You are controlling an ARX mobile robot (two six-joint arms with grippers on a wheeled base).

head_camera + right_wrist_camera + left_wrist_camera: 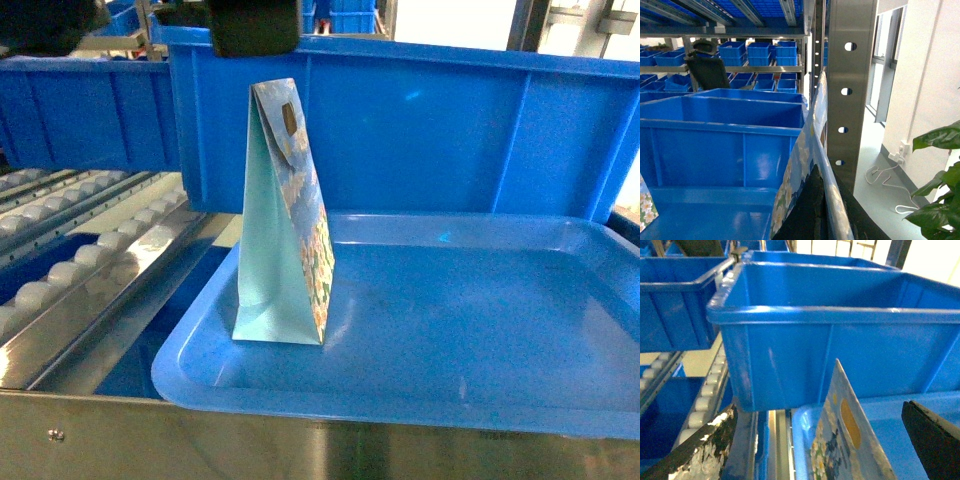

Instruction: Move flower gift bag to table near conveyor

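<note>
Seeing the gift bag (pixel 285 225) upright at the left edge of the blue tray (pixel 480 400), rollers (pixel 70 265) alongside. Our left gripper (pixel 815 440) straddles its top, wide apart. Right gripper's state: we cannot tell.

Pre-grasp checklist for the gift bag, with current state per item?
1. Gift bag standing upright in the blue tray: ok.
2. Left gripper open, one finger on each side of the bag's top: ok.
3. Fingers closed on the bag: not ok, gaps show on both sides.
4. Lift clearance from the blue bin right behind the bag: cannot tell.
5. Conveyor located, left of the tray: ok.
6. Table in sight: not ok, it appears in no view.
</note>
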